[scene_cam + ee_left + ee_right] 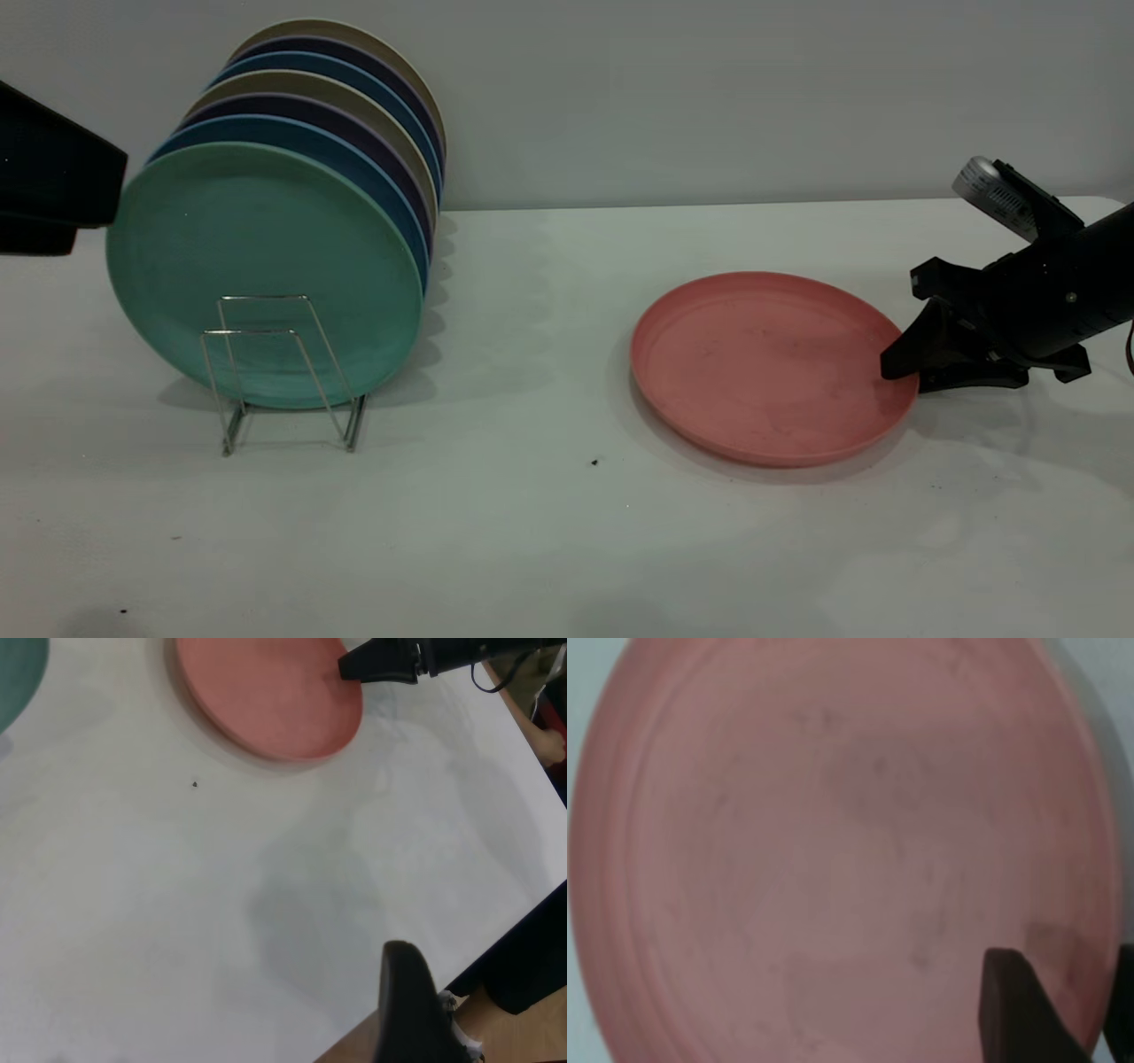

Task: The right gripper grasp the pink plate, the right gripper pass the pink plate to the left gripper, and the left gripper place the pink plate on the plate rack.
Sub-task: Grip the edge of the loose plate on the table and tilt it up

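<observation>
The pink plate (771,363) lies flat on the white table, right of centre. It also shows in the left wrist view (266,695) and fills the right wrist view (833,842). My right gripper (899,368) is low at the plate's right rim, open, with one jaw over the plate's inside and the other outside the rim (1063,1010). It shows far off in the left wrist view (350,666). The plate rack (283,372) stands at the left, its two front wire loops bare. My left gripper (53,190) hangs at the far left, level with the racked plates.
Several plates stand upright in the rack, a mint-green plate (266,266) in front, blue, purple and tan ones behind. A small dark speck (594,462) lies on the table. The table's front edge (416,992) shows in the left wrist view.
</observation>
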Robot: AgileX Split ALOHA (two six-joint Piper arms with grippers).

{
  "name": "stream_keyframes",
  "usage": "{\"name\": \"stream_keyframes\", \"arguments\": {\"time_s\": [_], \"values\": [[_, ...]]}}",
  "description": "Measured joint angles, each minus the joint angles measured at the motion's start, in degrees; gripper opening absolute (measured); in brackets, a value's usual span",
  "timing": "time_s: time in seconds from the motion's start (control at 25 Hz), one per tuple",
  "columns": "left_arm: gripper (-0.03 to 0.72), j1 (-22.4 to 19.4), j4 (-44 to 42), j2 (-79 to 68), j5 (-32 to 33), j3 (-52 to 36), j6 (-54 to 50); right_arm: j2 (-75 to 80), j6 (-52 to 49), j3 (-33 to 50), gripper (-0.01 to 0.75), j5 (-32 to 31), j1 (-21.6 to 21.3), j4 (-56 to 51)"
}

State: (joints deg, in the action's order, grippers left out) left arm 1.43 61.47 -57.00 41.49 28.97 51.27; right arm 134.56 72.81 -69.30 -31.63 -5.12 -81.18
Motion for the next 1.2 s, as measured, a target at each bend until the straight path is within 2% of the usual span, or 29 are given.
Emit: {"name": "stream_keyframes", "arguments": {"time_s": [0.76,0.88,1.08,1.2], "values": [[0.446,0.0,-0.05,0.0,0.78,0.0,0.0,0.0,0.63,0.0,0.247,3.37,2.34,-2.0],[0.446,0.0,-0.05,0.0,0.83,0.0,0.0,0.09,0.63,0.0,0.203,3.5,2.34,-2.01],[0.446,0.0,-0.05,0.0,1.22,0.0,0.16,1.24,0.57,0.0,0.045,3.62,2.34,-2.29],[0.446,0.0,-0.05,0.0,1.62,0.0,0.16,1.63,0.17,-0.06,0.01,3.25,2.29,-2.66]]}}
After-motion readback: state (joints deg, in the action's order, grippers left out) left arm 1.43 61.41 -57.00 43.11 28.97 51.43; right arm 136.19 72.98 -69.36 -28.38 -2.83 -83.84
